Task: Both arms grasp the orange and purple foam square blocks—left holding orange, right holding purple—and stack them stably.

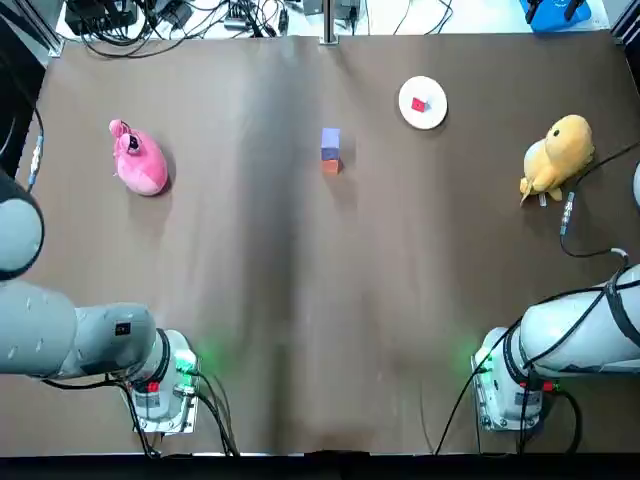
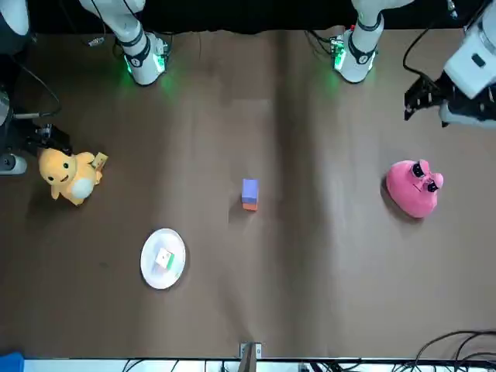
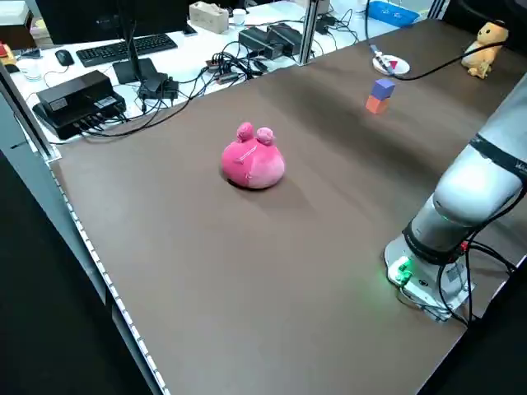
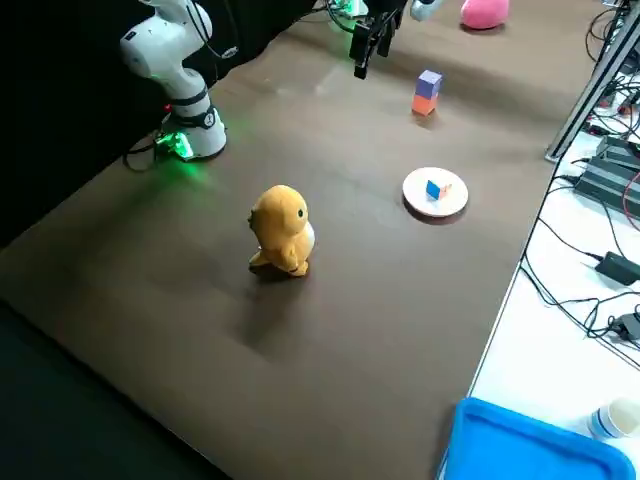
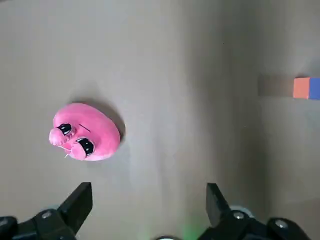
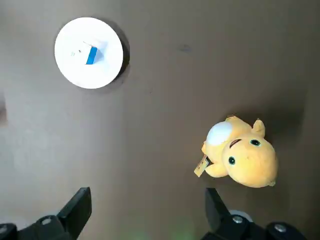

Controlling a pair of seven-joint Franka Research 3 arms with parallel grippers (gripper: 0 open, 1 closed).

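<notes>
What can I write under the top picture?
Purple block on orange block mid-table; pink toy left, yellow toy right; left arm and right arm parked at bottom.

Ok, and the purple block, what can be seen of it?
The purple block is a small plain cube, matte like foam. It sits upright on the orange block, edges roughly lined up, near the middle of the brown table. Nothing else touches it; the left gripper and right gripper hang open, far off at the table's sides.
</notes>
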